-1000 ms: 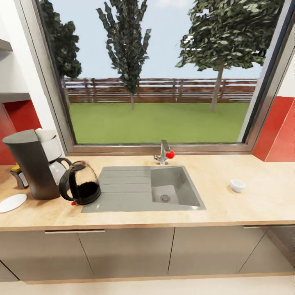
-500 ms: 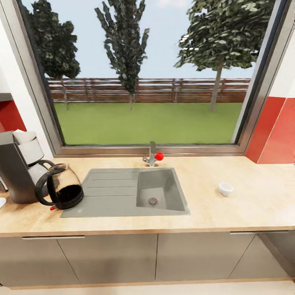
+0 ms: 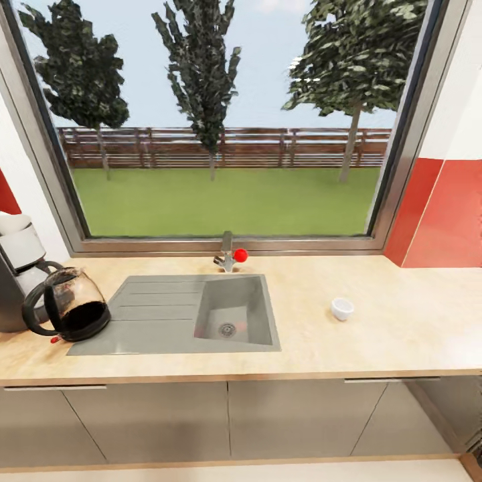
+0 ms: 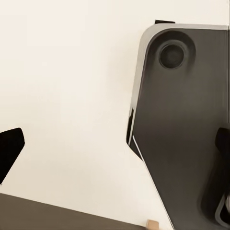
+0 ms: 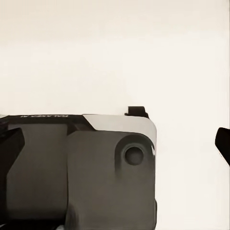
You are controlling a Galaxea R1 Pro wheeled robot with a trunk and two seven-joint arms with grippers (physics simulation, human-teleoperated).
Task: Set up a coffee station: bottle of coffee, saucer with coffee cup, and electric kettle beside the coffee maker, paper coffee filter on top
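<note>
The kitchen countertop [image 3: 388, 338] runs across the head view. At its far left stands the dark-grey coffee maker [image 3: 7, 301], cut by the picture's edge, with a white part at its side. The electric kettle [image 3: 70, 311] sits right beside it, at the sink's left end. A small white coffee cup [image 3: 342, 308] stands alone on the counter right of the sink. The bottle of coffee, saucer and kitchen shelf are out of view. My left gripper [image 4: 115, 146] and right gripper [image 5: 117, 143] are open over pale floor, near the robot's dark base.
A steel sink [image 3: 231, 311] with a drainboard is set into the counter, and a faucet [image 3: 227, 254] with a red knob stands behind it. A large window fills the wall above. A red backsplash [image 3: 442, 214] rises at the right. Grey cabinets sit below.
The whole head view has shifted right, so the camera moved. The coffee maker and kettle now sit at the left edge, and the saucer has left the picture.
</note>
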